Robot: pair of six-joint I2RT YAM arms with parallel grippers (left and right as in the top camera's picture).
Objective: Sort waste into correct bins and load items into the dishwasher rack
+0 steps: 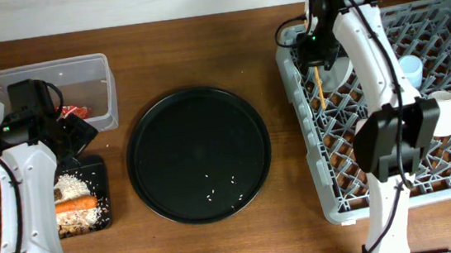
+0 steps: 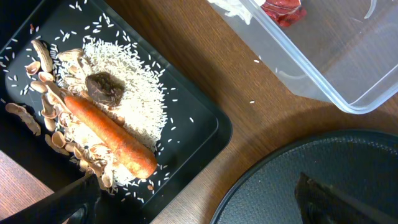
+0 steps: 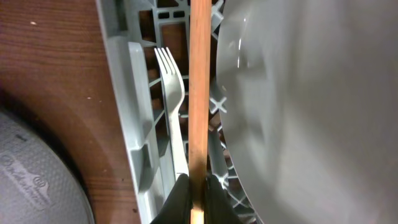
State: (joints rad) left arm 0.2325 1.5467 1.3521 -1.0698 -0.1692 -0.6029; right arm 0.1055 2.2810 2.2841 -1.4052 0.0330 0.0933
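Observation:
My right gripper (image 3: 199,193) is shut on the wooden chopsticks (image 3: 199,93) and holds them over the far-left corner of the grey dishwasher rack (image 1: 333,207). In the right wrist view the white fork (image 3: 174,106) lies along the rack's left wall beside them, and the white plate (image 3: 298,106) is on their right. A light blue cup (image 1: 410,65) and a cream cup (image 1: 444,109) stand in the rack. My left gripper (image 2: 199,211) is open and empty, raised near the black rectangular tray (image 2: 205,115). The black tray holds rice (image 2: 134,93), a carrot (image 2: 109,134) and nutshells (image 2: 43,74).
The clear tub (image 1: 46,73) at the far left holds the red wrapper (image 2: 283,9) and a white tissue (image 2: 233,7). The large round black tray (image 1: 199,154) lies mid-table with a few rice grains on it. Bare wood lies between it and the rack.

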